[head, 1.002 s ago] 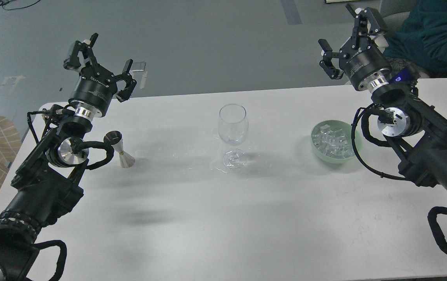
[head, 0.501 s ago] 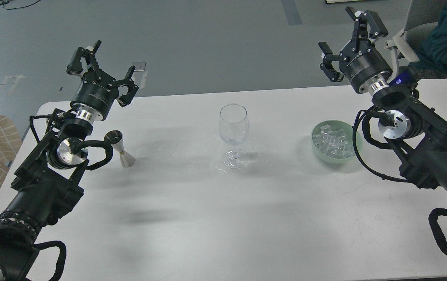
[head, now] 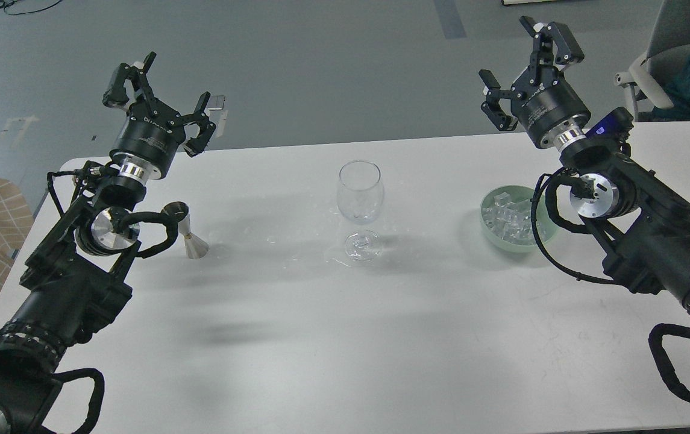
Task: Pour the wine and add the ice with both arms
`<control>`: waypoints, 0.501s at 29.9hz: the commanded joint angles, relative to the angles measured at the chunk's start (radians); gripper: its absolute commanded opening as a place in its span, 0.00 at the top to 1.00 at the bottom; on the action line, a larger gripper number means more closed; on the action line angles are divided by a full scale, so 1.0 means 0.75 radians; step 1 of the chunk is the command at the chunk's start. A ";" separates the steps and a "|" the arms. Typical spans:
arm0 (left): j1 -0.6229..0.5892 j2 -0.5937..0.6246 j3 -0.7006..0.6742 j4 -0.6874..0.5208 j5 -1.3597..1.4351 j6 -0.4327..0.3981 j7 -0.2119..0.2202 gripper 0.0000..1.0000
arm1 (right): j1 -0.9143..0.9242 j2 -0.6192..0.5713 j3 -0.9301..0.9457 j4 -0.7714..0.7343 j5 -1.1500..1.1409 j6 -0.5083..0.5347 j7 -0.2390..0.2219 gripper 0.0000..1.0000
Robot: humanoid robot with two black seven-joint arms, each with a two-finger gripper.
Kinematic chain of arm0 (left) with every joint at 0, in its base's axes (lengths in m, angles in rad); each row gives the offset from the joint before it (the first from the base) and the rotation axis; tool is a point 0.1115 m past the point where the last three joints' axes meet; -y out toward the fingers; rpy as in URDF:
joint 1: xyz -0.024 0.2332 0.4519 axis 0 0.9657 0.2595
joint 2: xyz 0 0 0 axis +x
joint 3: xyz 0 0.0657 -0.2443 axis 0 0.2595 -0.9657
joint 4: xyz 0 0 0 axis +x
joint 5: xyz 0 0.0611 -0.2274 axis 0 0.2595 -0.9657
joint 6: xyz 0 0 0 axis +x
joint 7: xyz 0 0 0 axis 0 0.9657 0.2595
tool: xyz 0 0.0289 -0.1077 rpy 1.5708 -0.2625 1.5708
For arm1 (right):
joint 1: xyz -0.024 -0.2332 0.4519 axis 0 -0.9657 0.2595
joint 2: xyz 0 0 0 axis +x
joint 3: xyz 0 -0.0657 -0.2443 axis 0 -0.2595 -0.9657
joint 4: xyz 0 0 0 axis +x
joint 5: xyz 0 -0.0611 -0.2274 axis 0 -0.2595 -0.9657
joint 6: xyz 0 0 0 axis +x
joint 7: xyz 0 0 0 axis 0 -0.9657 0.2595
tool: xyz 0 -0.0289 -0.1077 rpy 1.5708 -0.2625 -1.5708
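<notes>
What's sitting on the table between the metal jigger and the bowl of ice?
Only the empty wine glass, upright about midway between the jigger and the ice bowl, as the head view shows.

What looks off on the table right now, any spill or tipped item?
Small clear droplets and a wet smear lie on the white table around the foot of the wine glass, looking like spilled liquid. The glass, jigger and ice bowl stand upright. Both hands, left and right, are open and empty.
</notes>
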 commanded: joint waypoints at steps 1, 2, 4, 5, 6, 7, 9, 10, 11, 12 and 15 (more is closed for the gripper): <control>-0.001 -0.001 0.002 0.000 0.002 0.005 0.002 0.01 | 0.000 0.004 -0.002 -0.002 -0.002 0.000 0.000 0.00; -0.001 -0.001 0.002 0.000 0.002 0.005 0.004 0.01 | 0.000 0.004 -0.002 -0.002 -0.002 0.000 0.000 0.00; -0.001 0.001 0.015 0.000 0.002 0.005 0.010 0.01 | 0.002 0.004 -0.004 -0.004 -0.002 0.000 0.000 0.00; -0.001 0.003 0.017 0.000 0.002 0.005 0.010 0.01 | 0.002 0.004 -0.004 -0.006 -0.002 0.000 0.000 0.00; -0.001 0.003 0.019 0.000 0.002 0.005 0.010 0.01 | 0.002 0.004 -0.004 -0.008 -0.004 0.000 0.000 0.00; -0.001 0.003 0.023 0.000 0.004 0.005 0.012 0.01 | 0.002 0.004 -0.004 -0.008 -0.004 0.000 0.000 0.00; -0.001 0.001 0.025 -0.010 0.004 0.005 0.010 0.01 | -0.002 0.004 -0.004 -0.006 -0.004 -0.002 0.000 0.00; -0.001 0.003 0.025 -0.015 0.004 0.005 0.012 0.01 | -0.002 0.004 -0.004 -0.006 -0.004 -0.002 0.000 0.00; -0.001 0.003 0.025 -0.027 0.004 0.005 0.012 0.01 | 0.000 0.004 -0.004 -0.006 -0.004 -0.002 0.000 0.00; 0.001 0.005 0.025 -0.039 0.004 0.005 0.012 0.01 | 0.000 0.004 -0.004 -0.006 -0.002 -0.002 0.000 0.00; 0.001 0.009 0.027 -0.051 0.004 0.005 0.012 0.01 | 0.002 0.004 -0.004 -0.002 -0.004 -0.002 0.000 0.00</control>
